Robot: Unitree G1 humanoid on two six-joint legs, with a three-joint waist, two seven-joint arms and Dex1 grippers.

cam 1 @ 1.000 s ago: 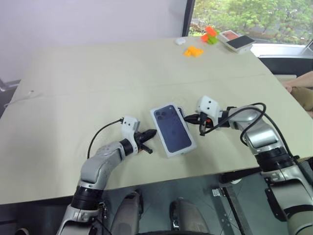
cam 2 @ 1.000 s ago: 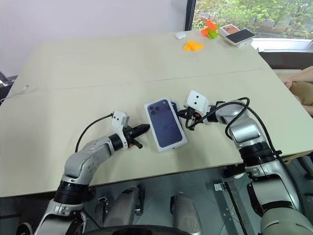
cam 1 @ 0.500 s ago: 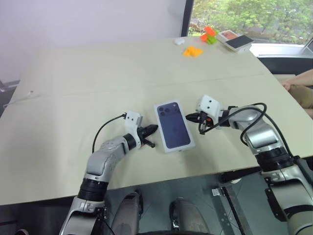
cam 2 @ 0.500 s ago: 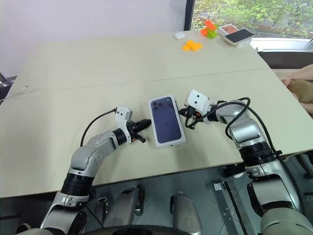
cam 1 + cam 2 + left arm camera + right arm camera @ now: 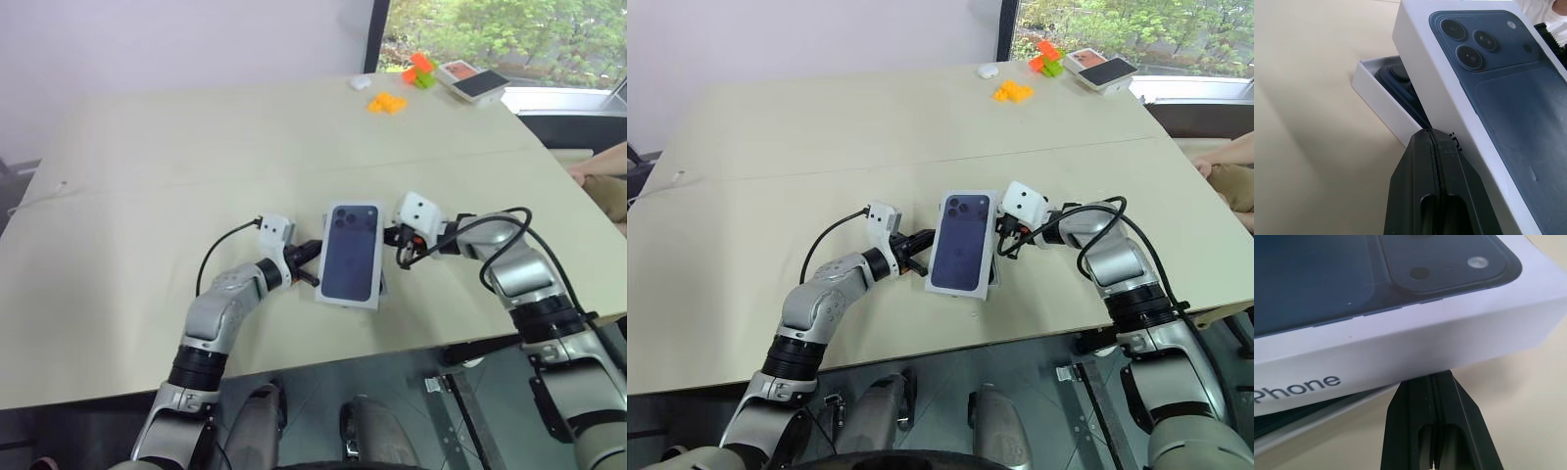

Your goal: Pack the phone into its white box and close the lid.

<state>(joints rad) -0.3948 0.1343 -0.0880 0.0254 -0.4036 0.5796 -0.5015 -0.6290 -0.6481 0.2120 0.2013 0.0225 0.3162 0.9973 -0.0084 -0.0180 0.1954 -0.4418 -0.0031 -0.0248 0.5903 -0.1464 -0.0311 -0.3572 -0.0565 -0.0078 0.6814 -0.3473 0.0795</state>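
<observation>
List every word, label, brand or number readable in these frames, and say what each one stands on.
"Phone": grey lettering on the white side wall of the lid, right wrist view; whatever precedes it is cut off at the picture's edge.
Lettering on the lid's other side wall, just above the left pincer: only a fragment shows, unreadable.
The far box by the window: any print is too small to read.
</observation>
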